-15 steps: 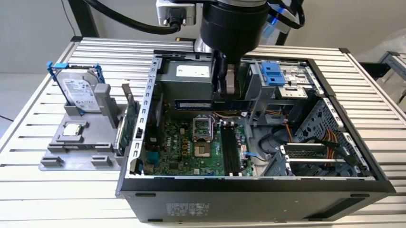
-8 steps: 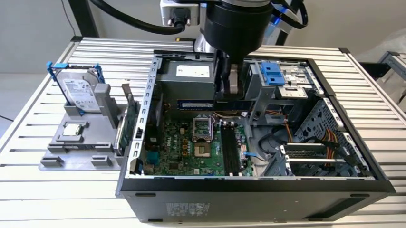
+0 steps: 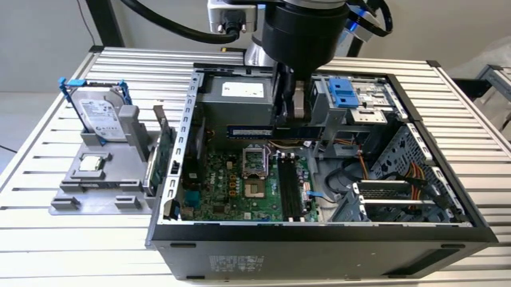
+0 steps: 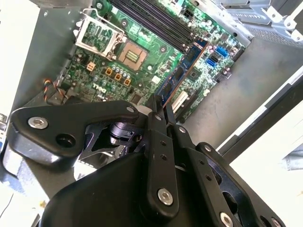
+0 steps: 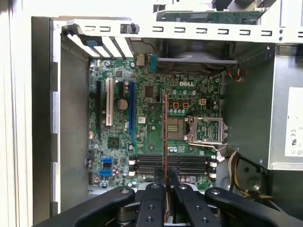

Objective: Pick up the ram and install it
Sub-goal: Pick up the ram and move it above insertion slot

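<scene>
One arm [image 3: 300, 30], vertical over case [image 3: 319, 239] | end effector [image 5: 166, 176] pinching ram [image 5: 164, 132] (level)

The dark blue ram [image 3: 255, 131], clamped in the hand [image 5: 165, 177], hangs level on edge above the motherboard [image 5: 151, 125].

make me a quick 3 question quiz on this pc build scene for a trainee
1. True or false: the gripper is shut on the ram.
2. Where is the ram? A) seated in a memory slot B) held in the air above the motherboard C) lying flat on the table
3. Fill in: the hard drive stands outside the case, on the exterior view's ____.
Key: 1 true; 2 B; 3 left
</scene>
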You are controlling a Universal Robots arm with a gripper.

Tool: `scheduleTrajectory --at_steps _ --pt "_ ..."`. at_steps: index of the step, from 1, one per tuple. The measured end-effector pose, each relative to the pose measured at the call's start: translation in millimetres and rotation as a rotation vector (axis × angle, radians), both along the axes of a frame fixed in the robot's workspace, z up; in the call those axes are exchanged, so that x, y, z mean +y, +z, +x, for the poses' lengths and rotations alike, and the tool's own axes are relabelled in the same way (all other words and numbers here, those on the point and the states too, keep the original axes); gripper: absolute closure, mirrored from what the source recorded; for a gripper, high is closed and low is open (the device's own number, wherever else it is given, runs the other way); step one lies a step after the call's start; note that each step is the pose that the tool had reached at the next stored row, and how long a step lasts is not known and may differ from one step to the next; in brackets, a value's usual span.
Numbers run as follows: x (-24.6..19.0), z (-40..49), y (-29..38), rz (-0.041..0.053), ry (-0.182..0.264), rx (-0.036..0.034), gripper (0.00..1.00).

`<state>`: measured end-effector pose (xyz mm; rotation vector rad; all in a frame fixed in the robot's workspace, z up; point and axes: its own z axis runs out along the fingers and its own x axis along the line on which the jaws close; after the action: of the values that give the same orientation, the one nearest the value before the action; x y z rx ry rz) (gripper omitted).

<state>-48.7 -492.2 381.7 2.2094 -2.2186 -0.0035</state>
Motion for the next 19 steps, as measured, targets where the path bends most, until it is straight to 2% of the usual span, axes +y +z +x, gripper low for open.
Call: scheduleTrajectory --at_steps 12,13,19 --pt "0.2 10.3 0.0 0.0 0.0 0.0 1.0" --pt "0.3 13.8 0.0 0.0 0.0 0.0 1.0" --pt "0.3 19.5 0.0 0.0 0.0 0.0 1.0"
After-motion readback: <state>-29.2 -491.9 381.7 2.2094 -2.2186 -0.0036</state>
